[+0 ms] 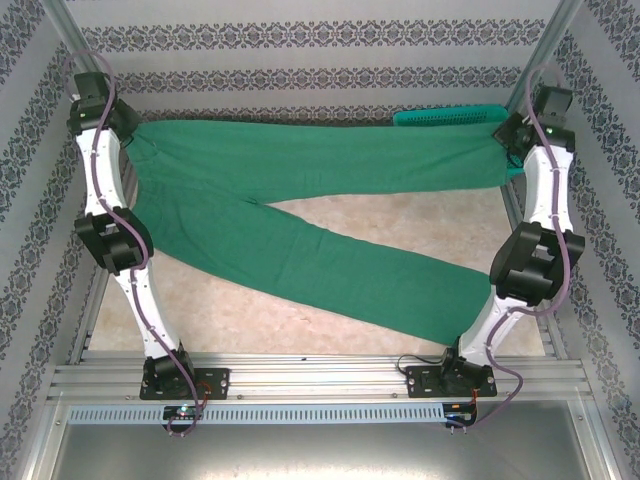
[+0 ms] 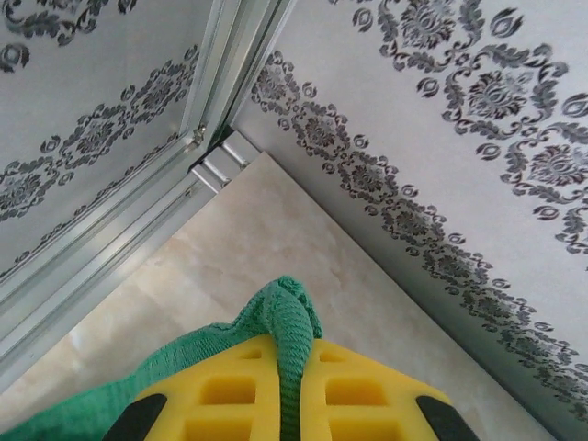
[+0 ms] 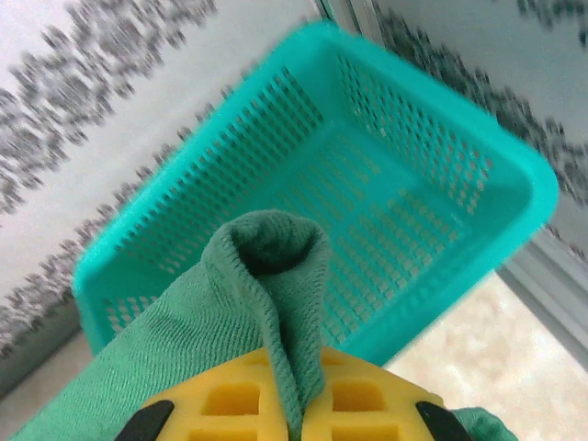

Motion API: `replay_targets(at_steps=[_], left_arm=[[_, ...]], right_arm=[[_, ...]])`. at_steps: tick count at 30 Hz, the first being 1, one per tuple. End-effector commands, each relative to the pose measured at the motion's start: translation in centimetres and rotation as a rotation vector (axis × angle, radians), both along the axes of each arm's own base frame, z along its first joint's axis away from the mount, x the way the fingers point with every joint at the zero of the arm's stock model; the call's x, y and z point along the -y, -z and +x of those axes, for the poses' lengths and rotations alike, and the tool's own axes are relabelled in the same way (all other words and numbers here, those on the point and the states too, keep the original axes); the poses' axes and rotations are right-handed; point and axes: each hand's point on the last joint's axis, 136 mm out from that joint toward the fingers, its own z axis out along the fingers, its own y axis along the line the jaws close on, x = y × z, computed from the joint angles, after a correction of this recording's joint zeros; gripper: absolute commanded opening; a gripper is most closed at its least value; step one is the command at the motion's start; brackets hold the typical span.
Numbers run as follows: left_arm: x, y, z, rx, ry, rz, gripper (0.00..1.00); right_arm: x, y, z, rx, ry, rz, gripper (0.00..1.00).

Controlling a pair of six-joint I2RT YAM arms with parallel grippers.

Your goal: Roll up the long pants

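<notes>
Where the pale marble-patterned table (image 1: 385, 215) meets its far left corner, we enter item one: the left gripper (image 1: 97, 100), yellow foam-padded jaws (image 2: 289, 390) closed tight on a pinched ridge of green cloth.

Item two: the long pants (image 1: 300, 190), a large pair of plain dark green soft fabric trousers. They spread from that corner across the table. The waist end sits at the left, one leg runs along the far edge, and the other slants down to the near right, by the right arm's base. In the left wrist view the cloth (image 2: 280, 317) stands up in a fold above the pads.

Item three: the teal plastic mesh basket (image 1: 445, 117), rectangular, in the far right corner just behind the far leg; the right wrist view looks into it (image 3: 413, 184).

Item four: the right gripper (image 1: 535, 125), jaws likewise shut (image 3: 299, 404) on a bunched fold of the far leg's end.

We judge that the two end grips pull the far leg out straight, flattening it before any roll begins; no rolled part is visible yet.

Count: two arms, two grippers, one pair of pants with two legs, one basket.
</notes>
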Motion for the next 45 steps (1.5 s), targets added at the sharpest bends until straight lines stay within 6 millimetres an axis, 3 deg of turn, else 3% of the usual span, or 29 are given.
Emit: replay_targets(at_steps=[1, 7, 13, 18, 23, 29, 34, 45], left_arm=[[-1.1, 0.2, -0.9, -0.005, -0.043, 0.011, 0.0], [-0.9, 4.4, -1.0, -0.048, -0.042, -0.029, 0.0], [-1.2, 4.8, -1.5, -0.003, -0.079, -0.024, 0.0], [-1.9, 6.4, -2.1, -0.016, -0.115, -0.04, 0.0], [-3.0, 7.6, -4.0, 0.012, -0.189, -0.056, 0.0], [-4.6, 8.8, -6.9, 0.013, -0.281, -0.078, 0.0], [-5.3, 11.1, -9.0, -0.024, -0.333, -0.102, 0.0], [-6.2, 14.8, -12.4, -0.093, -0.439, -0.142, 0.0]], right_arm=[[-0.2, -0.4, -1.6, 0.046, 0.012, -0.015, 0.0], [-2.5, 2.6, -4.6, 0.038, -0.016, 0.02, 0.0], [-3.6, 4.2, -8.2, 0.024, -0.011, 0.008, 0.0], [-3.9, 5.9, -11.8, 0.032, 0.033, -0.001, 0.0], [-3.5, 8.1, -15.0, 0.02, 0.1, 0.015, 0.0], [-3.2, 7.5, -18.9, 0.075, 0.183, -0.053, 0.0], [-2.7, 8.6, -23.3, 0.066, 0.304, -0.088, 0.0], [-4.5, 11.8, -29.7, 0.033, 0.406, -0.028, 0.0]])
